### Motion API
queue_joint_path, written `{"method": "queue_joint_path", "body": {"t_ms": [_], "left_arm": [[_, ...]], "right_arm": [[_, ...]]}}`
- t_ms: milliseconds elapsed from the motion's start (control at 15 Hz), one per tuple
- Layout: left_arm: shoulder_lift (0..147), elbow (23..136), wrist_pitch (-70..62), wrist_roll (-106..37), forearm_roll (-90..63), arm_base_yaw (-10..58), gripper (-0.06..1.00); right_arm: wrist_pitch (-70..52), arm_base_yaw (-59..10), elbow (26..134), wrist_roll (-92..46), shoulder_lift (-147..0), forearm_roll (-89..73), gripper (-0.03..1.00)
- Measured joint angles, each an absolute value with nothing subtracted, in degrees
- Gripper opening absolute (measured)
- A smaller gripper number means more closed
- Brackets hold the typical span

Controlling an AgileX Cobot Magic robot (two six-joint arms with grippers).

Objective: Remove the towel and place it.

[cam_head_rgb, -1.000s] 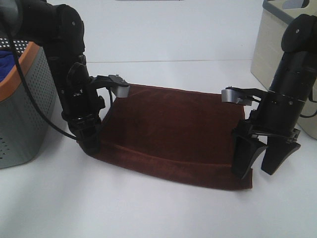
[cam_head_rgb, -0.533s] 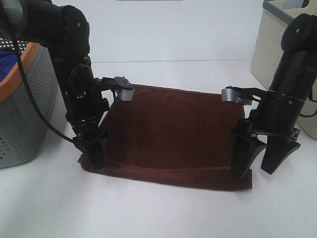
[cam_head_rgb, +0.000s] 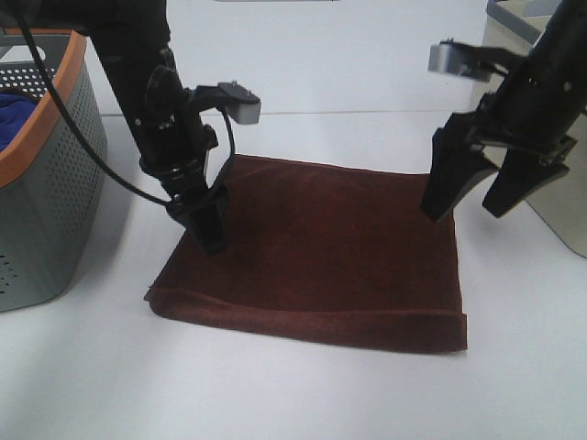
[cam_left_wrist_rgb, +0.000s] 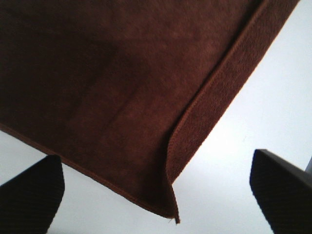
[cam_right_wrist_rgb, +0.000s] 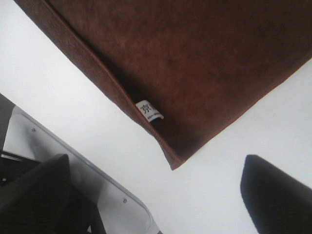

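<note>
A dark brown towel lies folded flat on the white table, its folded edge toward the front. My left gripper hangs just above the towel's left part, open and empty. The left wrist view shows the towel's corner between the gripper's wide-spread fingertips. My right gripper is open and empty, raised above the towel's front right corner. The right wrist view shows that corner of the towel with a white label, below the gripper.
A grey perforated basket with an orange rim stands at the left, with blue cloth inside. A beige bin stands at the right, close to the right arm.
Both grippers have lifted off the towel's front corners and moved up and back. The towel now lies flat on the table with its front edge settled.
</note>
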State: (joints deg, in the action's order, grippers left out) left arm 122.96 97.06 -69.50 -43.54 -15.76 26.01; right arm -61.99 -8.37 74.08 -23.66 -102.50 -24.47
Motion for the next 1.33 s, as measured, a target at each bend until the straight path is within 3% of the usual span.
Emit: {"method": "queue_joint_path", "body": {"t_ms": [467,733,1000,1200,1333], "left_arm": [[119.75,116.25,-69.73,-23.26,-12.15,26.01,0.99],[115.22,120.44,-69.79,-15.18,-2.86,25.15,0.99],[111.33,119.40,-69.84,-11.92,-1.03,18.11,0.99],[104.79,115.16,-69.90,-11.75,0.29,6.19,0.99],[102.27,112.36,-69.90,-11.75,0.63,1.78,0.99]], "right_arm": [[-62.17,-8.37,90.01,-9.57,-97.98,-16.50,0.83],[-62.28,-8.31,99.06,-2.01,-97.98,-11.46,0.83],[-62.28,-5.10,101.41,0.00,-97.75,-10.89,0.83],[-62.28,4.70,101.47,0.00,-97.17,-10.08,0.83],[-62.34,5.79,101.47,0.00,-96.66,-6.93,0.83]]}}
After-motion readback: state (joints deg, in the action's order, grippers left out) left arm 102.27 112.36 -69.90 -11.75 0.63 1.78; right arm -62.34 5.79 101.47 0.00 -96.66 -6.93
